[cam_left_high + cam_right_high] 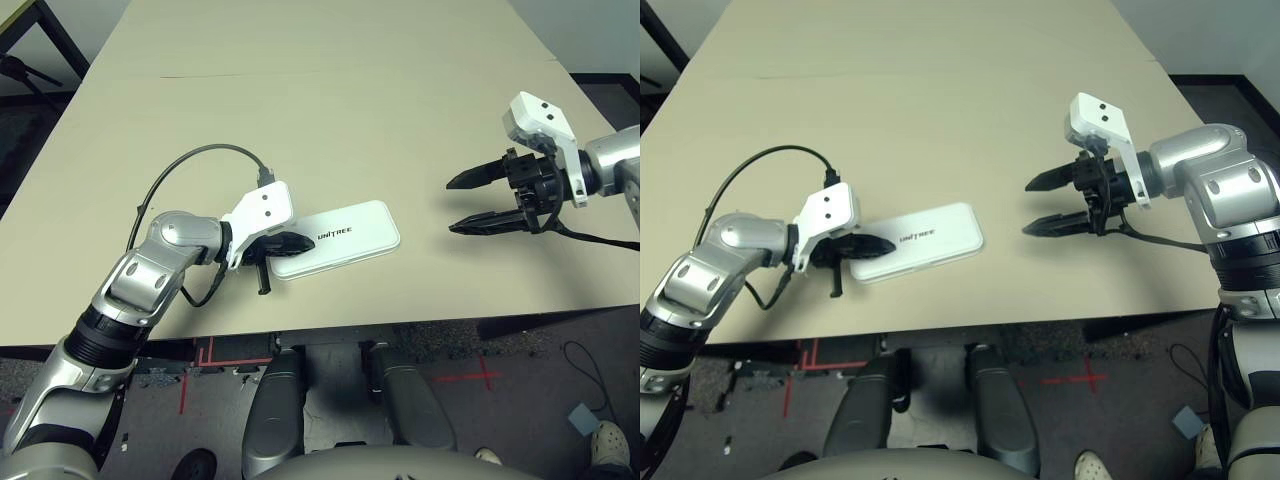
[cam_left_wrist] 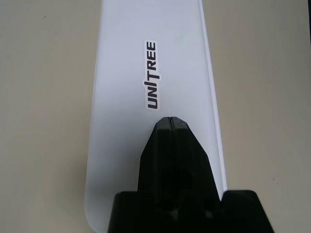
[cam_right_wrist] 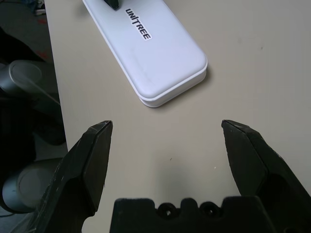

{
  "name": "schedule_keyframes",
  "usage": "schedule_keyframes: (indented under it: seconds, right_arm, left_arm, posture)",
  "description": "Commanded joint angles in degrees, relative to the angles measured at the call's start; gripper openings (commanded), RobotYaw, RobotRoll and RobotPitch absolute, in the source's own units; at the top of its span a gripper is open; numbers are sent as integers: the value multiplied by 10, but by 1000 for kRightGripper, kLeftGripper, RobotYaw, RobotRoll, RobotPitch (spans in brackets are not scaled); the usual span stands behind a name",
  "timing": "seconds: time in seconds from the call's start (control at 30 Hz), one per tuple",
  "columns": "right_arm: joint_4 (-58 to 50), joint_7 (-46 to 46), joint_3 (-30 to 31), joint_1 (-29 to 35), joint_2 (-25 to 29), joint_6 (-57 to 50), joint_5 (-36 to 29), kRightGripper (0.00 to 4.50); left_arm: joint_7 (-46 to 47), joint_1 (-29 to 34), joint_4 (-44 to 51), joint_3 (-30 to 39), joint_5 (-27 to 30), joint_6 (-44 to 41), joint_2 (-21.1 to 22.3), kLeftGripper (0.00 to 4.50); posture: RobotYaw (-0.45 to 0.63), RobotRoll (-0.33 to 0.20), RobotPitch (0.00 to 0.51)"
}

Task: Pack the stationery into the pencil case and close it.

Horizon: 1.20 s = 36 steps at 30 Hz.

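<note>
The white pencil case (image 1: 345, 236) lies flat near the table's front edge with its lid down and the UNITREE lettering on top. My left gripper (image 1: 303, 241) is shut, its black fingers pressed together and resting on the lid's left end, as the left wrist view confirms (image 2: 170, 120). My right gripper (image 1: 452, 206) hangs open to the right of the case, well apart from it, with nothing between its fingers (image 3: 95, 145). The stationery is out of view.
The beige table (image 1: 330, 120) stretches away bare behind the case. A black cable (image 1: 190, 160) loops from my left wrist over the table. The table's front edge (image 1: 400, 322) runs just below the case, with floor beyond.
</note>
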State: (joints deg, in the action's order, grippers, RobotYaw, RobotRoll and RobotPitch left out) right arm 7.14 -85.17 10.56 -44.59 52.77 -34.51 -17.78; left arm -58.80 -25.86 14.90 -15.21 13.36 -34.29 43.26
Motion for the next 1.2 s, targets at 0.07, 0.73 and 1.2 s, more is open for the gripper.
schedule_keyframes:
  seconds: [0.07,0.73,1.2]
  right_arm:
    - [5,22,-10,2,-20,4,-2,4500]
    - [305,467,-232,-14,-222,289,25,4500]
    - [499,667,-299,-45,-204,432,39,4500]
  left_arm:
    - [21,20,-27,12,3,-10,-17,16]
    - [326,-1,-294,408,68,223,-139,4490]
    - [373,-33,-475,432,63,370,-120,4490]
  posture:
    - [59,0,210]
    - [81,0,197]
    - [64,0,188]
